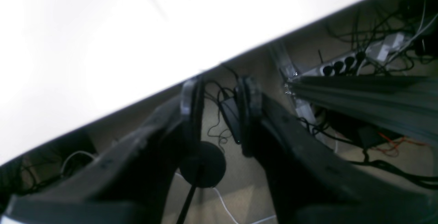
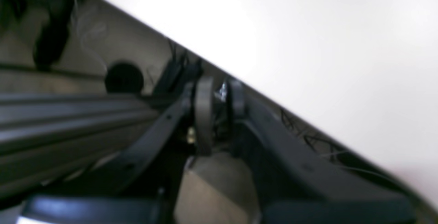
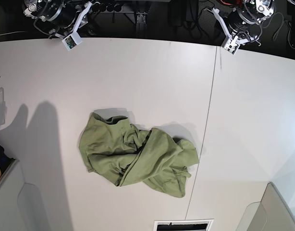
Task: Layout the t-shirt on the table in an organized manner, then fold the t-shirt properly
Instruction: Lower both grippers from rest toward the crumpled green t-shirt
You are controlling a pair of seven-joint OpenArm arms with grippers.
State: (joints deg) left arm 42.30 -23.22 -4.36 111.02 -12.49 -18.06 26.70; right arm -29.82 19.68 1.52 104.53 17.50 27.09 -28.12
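we see tangled cables (image 1: 373,36) and a power strip (image 1: 342,63) on the floor past the table (image 3: 138,72) edge, nothing sits near the cloth. the t-shirt (image 3: 138,154) lies crumpled mid-table, left of the dark seam (image 3: 210,120). both arms are parked at the far edge, well apart from it. left gripper (image 1: 219,97) has its jaws apart, holding nothing. right gripper (image 2: 219,97) shows a narrow gap, seemingly empty, though the view is blurry.

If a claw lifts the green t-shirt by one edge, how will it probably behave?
The t-shirt lies crumpled in soft folds, so it will likely droop and hang limp. It looks thin, probably light. On the smooth table, it may drag and bunch rather than slide flat.
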